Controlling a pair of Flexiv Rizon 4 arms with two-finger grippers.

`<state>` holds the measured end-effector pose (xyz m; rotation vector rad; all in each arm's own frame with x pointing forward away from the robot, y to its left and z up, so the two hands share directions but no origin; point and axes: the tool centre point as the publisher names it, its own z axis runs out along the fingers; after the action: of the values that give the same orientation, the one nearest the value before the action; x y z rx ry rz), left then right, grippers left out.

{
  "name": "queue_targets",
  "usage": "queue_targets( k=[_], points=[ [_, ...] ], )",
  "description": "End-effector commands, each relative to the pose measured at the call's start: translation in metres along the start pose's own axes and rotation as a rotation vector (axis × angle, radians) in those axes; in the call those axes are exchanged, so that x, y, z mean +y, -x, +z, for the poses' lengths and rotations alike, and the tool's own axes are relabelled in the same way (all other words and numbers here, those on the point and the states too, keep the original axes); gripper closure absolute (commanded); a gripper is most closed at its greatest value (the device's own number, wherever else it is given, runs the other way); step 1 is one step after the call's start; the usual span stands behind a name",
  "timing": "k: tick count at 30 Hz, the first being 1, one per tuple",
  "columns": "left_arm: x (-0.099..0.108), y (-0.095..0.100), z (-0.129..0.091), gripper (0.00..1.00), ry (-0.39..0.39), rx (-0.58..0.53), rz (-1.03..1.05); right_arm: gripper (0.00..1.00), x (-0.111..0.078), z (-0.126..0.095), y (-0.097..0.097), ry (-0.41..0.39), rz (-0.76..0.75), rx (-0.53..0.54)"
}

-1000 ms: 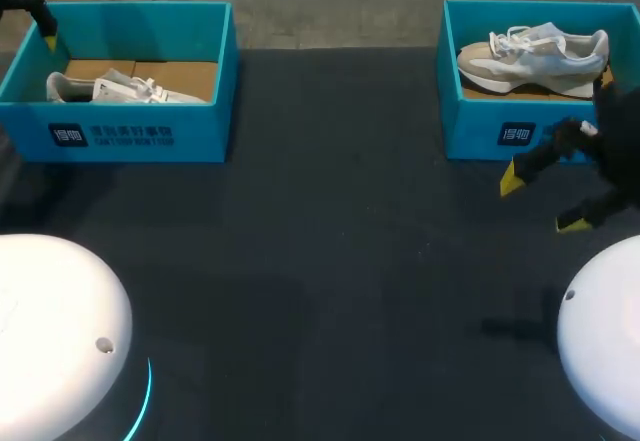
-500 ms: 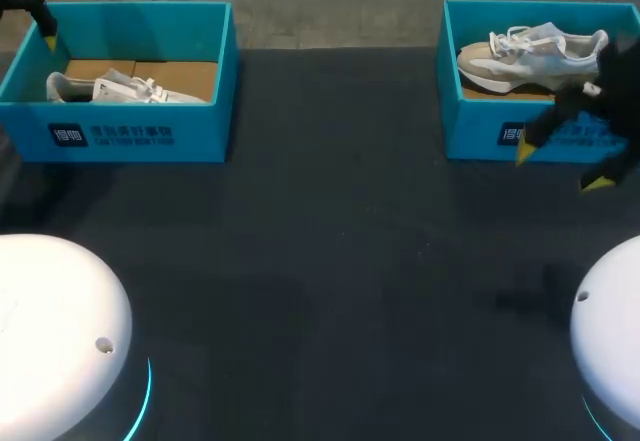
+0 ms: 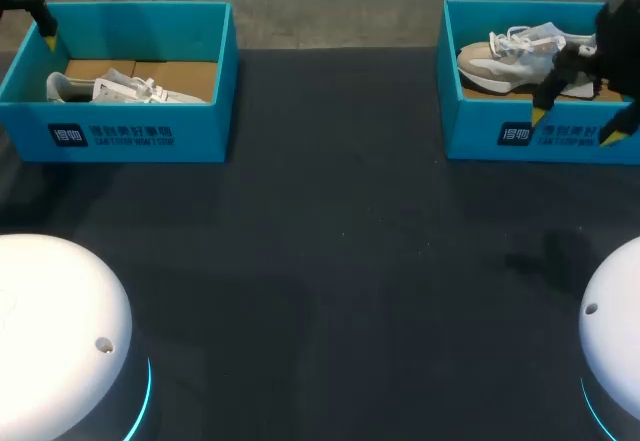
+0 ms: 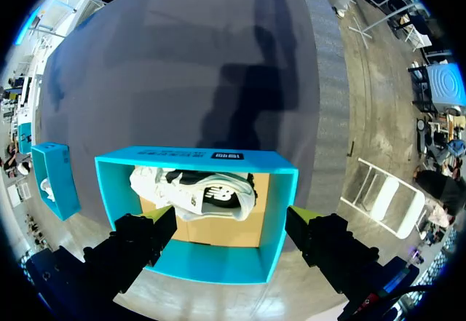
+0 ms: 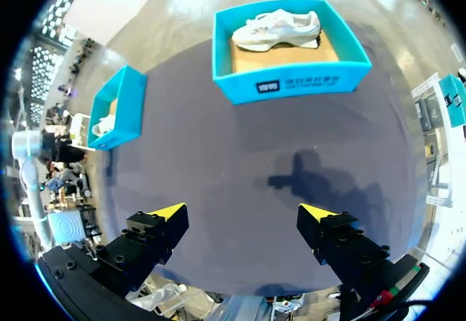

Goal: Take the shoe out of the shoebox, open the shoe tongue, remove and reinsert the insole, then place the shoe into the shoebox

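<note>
Head view, looking down: the right tool (image 3: 575, 127) hung released, fingers spread, over the front wall of the right shoebox (image 3: 480, 133) at the far right of the worktop (image 3: 330, 231). The beige shoe (image 3: 520, 56) lay inside the box, at the tool's 11 o'clock, with its long axis running from 9 to 3. The right arm was the nearer. The left tool (image 4: 229, 216), also spread, hung over the other shoebox (image 4: 211, 266).

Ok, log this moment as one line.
stage: pre-pickup | left arm: at left box far corner, jaws open | right arm: raised short of right box, jaws open | white shoe, grey shoe: boxed
</note>
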<state>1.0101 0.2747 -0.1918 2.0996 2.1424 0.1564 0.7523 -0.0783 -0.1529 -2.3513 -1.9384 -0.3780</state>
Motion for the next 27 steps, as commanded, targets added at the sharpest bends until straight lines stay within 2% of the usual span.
queue_targets(
  k=[1,9,11,13,27],
  points=[
    [-0.001,0.000,0.000,0.00,0.002,0.002,0.000,0.00,0.061,0.023,-0.001,-0.077,0.006,-0.070],
    [-0.001,0.000,0.000,0.00,0.002,0.002,0.000,0.00,0.116,0.046,0.012,-0.054,-0.042,-0.076],
    [-0.001,0.000,0.000,0.00,0.002,0.002,0.000,0.00,0.130,0.051,0.015,-0.047,-0.086,-0.131],
    [-0.001,0.000,0.000,0.00,0.002,0.002,0.000,0.00,0.140,0.054,0.019,-0.073,-0.122,-0.132],
    [-0.001,0.000,0.000,0.00,0.002,0.002,0.000,0.00,0.140,0.054,0.019,-0.073,-0.122,-0.132]
  ],
)
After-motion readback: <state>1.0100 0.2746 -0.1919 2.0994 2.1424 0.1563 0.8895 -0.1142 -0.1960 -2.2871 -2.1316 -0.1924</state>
